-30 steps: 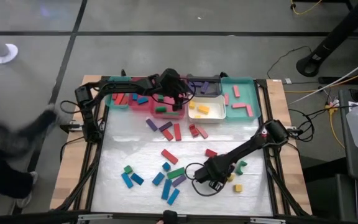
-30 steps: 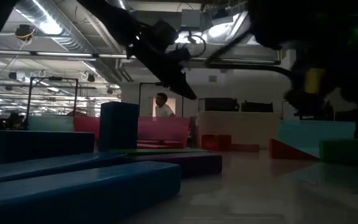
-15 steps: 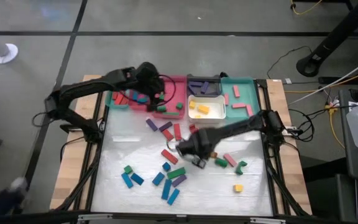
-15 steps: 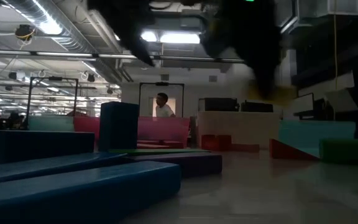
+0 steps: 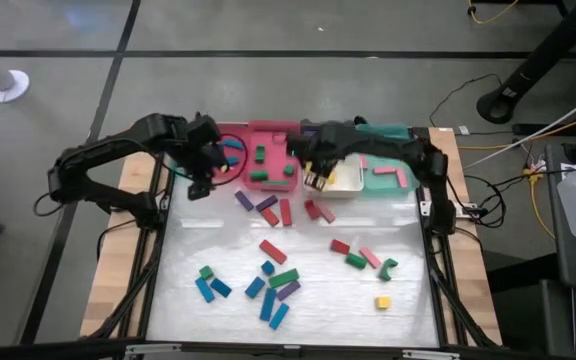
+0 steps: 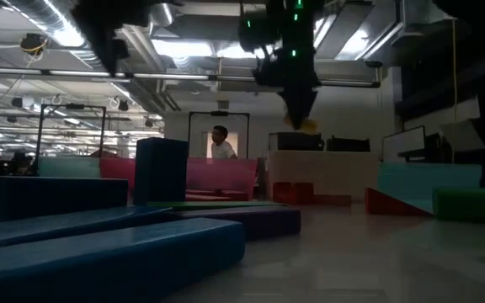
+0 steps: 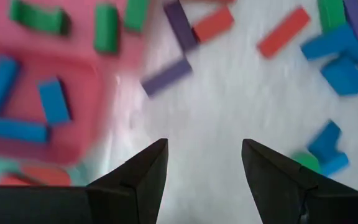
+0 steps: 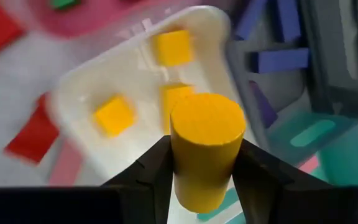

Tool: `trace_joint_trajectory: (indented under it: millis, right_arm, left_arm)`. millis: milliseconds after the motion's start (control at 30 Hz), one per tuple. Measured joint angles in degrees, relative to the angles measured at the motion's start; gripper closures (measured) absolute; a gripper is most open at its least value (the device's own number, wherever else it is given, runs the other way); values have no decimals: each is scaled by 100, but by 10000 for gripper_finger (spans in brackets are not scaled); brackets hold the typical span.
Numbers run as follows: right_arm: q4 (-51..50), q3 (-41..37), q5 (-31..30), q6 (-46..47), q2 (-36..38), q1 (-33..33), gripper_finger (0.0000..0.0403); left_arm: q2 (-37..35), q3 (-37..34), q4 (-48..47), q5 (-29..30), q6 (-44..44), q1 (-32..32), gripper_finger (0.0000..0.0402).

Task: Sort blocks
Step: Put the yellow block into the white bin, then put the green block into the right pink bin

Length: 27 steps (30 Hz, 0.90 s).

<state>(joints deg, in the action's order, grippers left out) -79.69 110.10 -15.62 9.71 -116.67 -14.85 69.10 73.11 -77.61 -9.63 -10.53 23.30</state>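
Your yellow cylinder block (image 8: 206, 146) upright, pinched between two dark fingers, above white tray (image 8: 73, 106) with three yellow blocks (image 8: 113, 115). High view: blue and green blocks (image 5: 268, 285) scattered lower centre of frame, red bars (image 5: 273, 251) mid-frame, lone yellow cube (image 5: 382, 301) lower right.

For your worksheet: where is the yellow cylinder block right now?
The yellow cylinder block is held in the right gripper, above the white tray holding other yellow blocks.

Along the far edge of the bench (image 5: 118, 270) sit trays: two pink trays (image 5: 273, 135) side by side, a white tray (image 5: 346, 180), a teal tray (image 5: 393, 185). A person (image 6: 221, 142) stands in a doorway far behind.
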Motion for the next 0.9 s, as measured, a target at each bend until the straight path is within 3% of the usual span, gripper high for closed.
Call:
trace_joint_trajectory:
  millis: [167,367,500,900]
  right_arm:
    - [106,-7,574,35,-50,-714,261]
    - [308,-7,1455,44,-66,-1132,261]
    - [369,-7,1542,8,-65,-1157,251]
    - [725,-7,1329,241,-65,-1141,146]
  left_arm:
    - [-268,-344,-672,-25,420,-273,208]
    - [-729,-980,-917,-28,857,-692,208]
    - [-1004,-1329,-921,-28,1093,-943,208]
    - [-1336,-2098,-117,-240,1786,-1628,208]
